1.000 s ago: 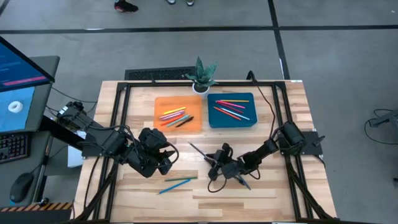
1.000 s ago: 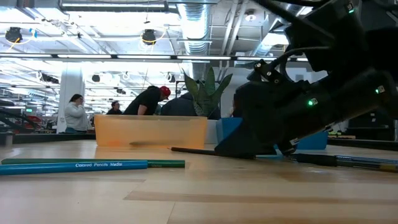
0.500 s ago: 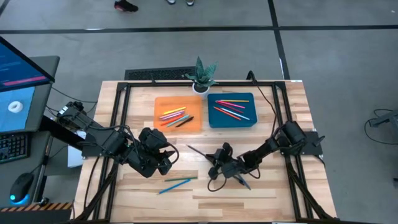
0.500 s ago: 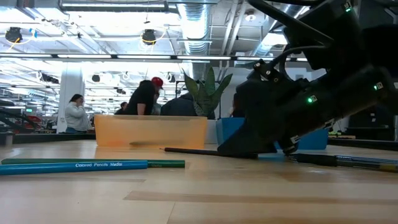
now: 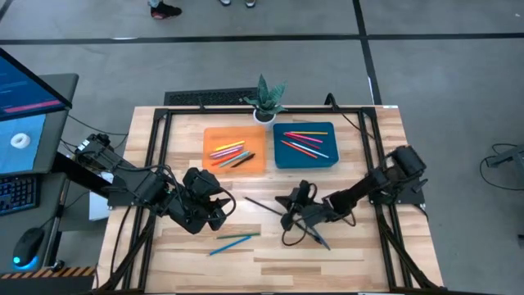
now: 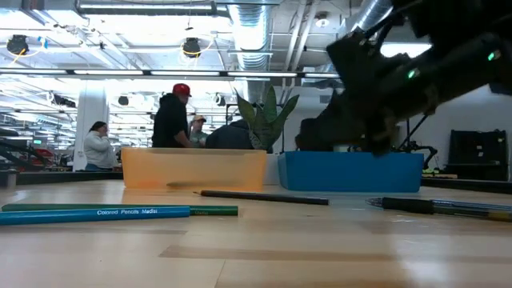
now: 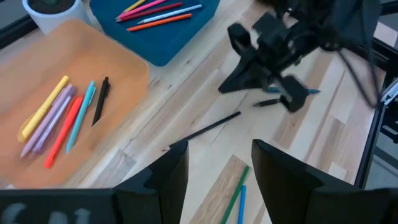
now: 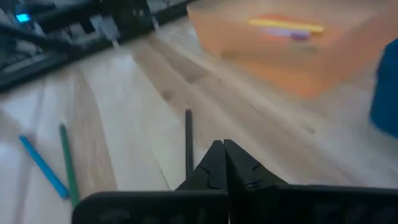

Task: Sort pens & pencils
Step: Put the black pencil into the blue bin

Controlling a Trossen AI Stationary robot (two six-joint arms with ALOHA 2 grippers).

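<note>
A black pencil (image 5: 263,204) lies flat on the wooden table (image 5: 360,254), just ahead of my right gripper (image 5: 286,215), which is shut, holds nothing and hangs clear above the table (image 6: 368,112). In the right wrist view the pencil (image 8: 188,142) lies beside the shut fingertips (image 8: 224,149). A dark pen (image 5: 316,237) lies under the right arm. My left gripper (image 7: 217,180) hovers open over the table's left middle. A green and a blue pencil (image 5: 233,240) lie side by side near the front edge.
An orange tray (image 5: 246,135) at the back holds several pens. Right of it a blue tray (image 5: 323,162) holds several more. A small potted plant (image 5: 267,98) stands behind the trays. People move about in the room beyond the table.
My right gripper has risen off the table and drawn back a little toward the table's right edge. The black pencil has stayed flat on the table and slid slightly toward the left.
</note>
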